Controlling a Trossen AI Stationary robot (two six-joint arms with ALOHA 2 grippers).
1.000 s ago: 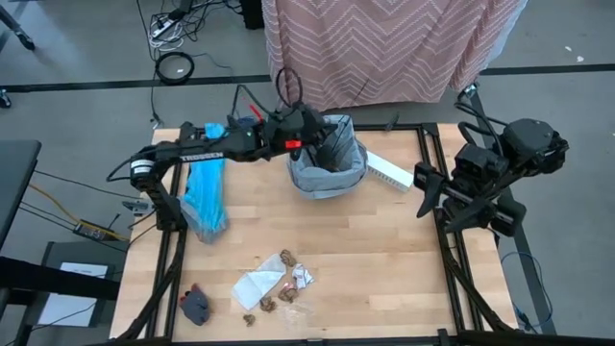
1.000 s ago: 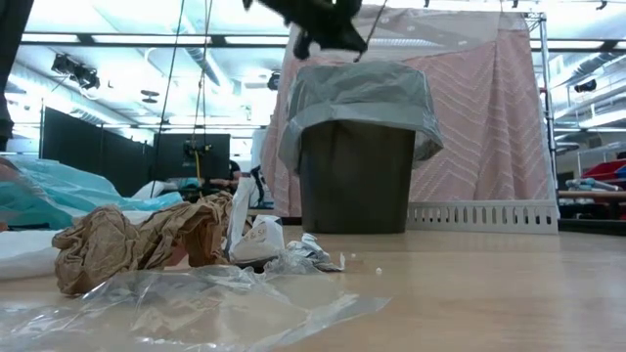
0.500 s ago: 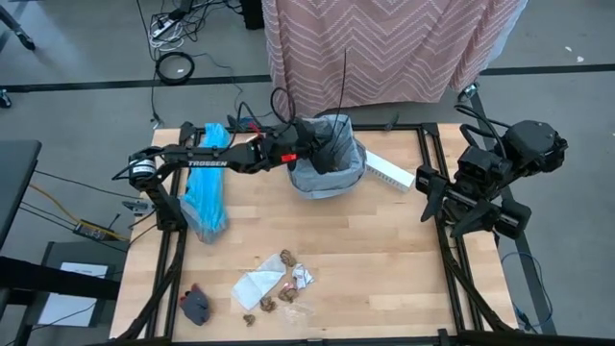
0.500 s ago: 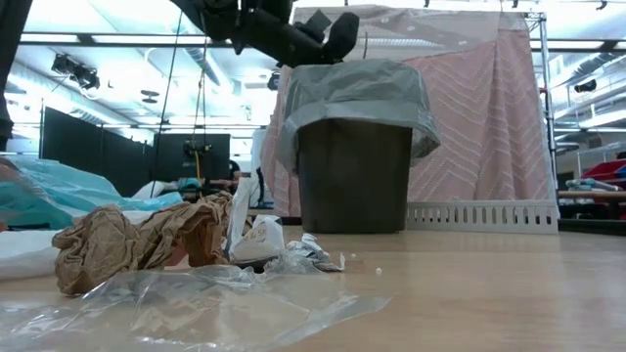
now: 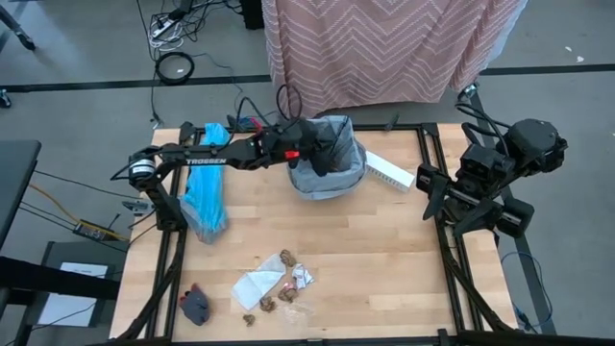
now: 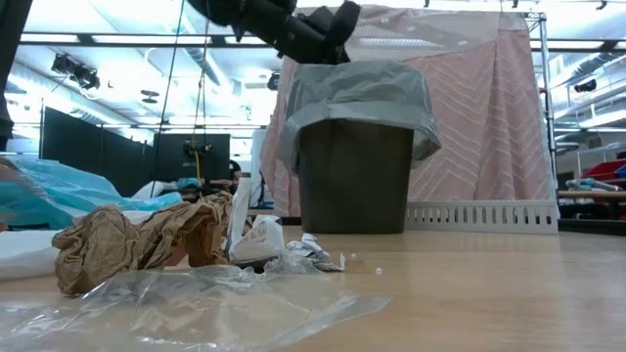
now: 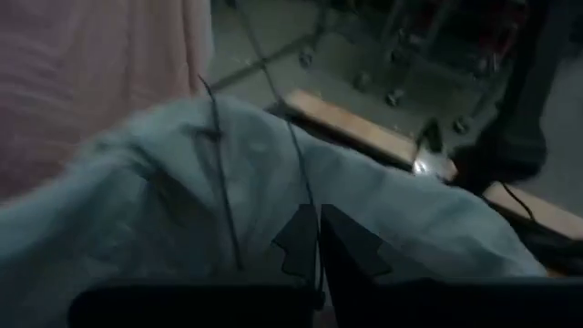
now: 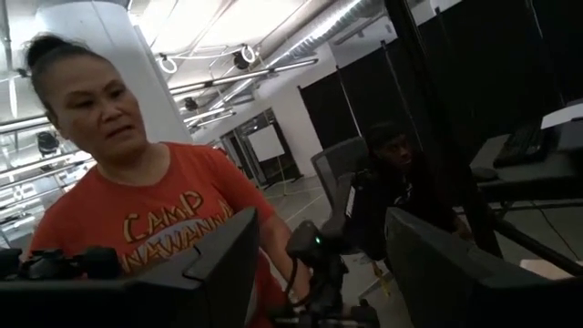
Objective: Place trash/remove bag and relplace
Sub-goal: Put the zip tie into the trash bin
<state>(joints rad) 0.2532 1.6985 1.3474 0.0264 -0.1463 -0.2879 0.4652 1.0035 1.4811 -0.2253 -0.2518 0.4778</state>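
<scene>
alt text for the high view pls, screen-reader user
The left claw reaches over the rim of the grey-bagged bin at the back of the wooden table. The right arm waits folded at the table's right edge. A turquoise bag lies at left, a white box right of the bin, and scattered trash in front.

Bag (image 5: 332,178) in bin, trash (image 5: 274,286) in front, apart

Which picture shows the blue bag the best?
The high view: the blue bag lies there whole, on the table's left side under the left arm. The low view catches only a turquoise edge behind the crumpled brown paper. Neither wrist view shows it.
</scene>
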